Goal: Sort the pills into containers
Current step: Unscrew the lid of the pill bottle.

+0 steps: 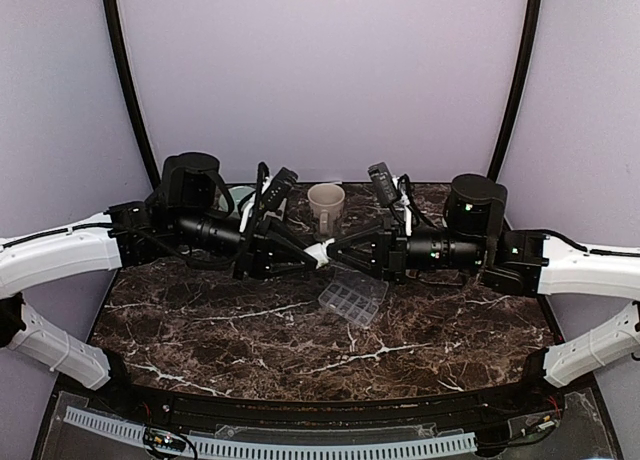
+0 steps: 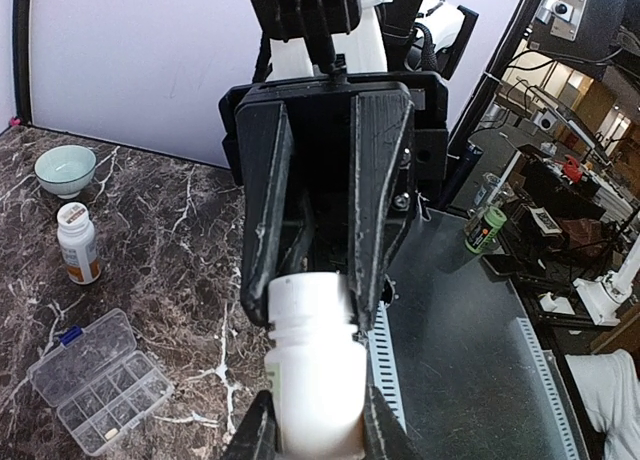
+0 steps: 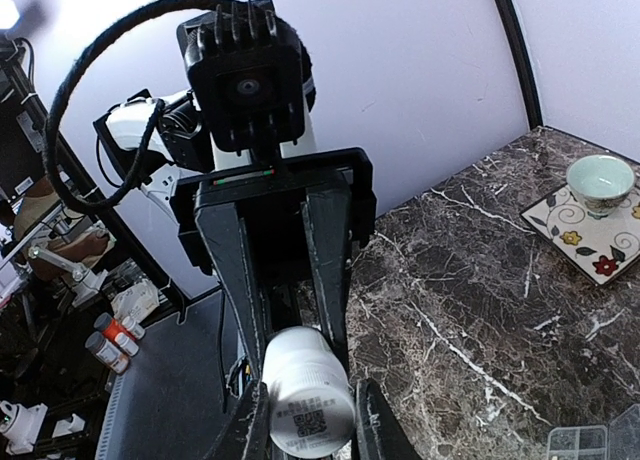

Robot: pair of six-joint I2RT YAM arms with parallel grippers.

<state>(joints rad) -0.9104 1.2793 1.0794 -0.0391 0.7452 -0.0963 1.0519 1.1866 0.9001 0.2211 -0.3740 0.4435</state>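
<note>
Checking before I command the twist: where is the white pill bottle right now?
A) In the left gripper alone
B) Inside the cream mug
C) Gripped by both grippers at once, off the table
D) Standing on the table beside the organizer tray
C: each wrist view shows the white pill bottle clamped between that arm's fingers, left gripper and right gripper, raised above the table.

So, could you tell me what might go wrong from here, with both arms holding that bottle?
1. The left jaws and the right jaws both clamp the white bottle in mid-air; if they pull or twist unevenly, it could slip and drop onto the marble table.
2. If it opens here, pills may scatter, since the organizer tray seems to lie aside, not clearly underneath.
3. The cream mug stands close behind the jaws and could get knocked.
</note>
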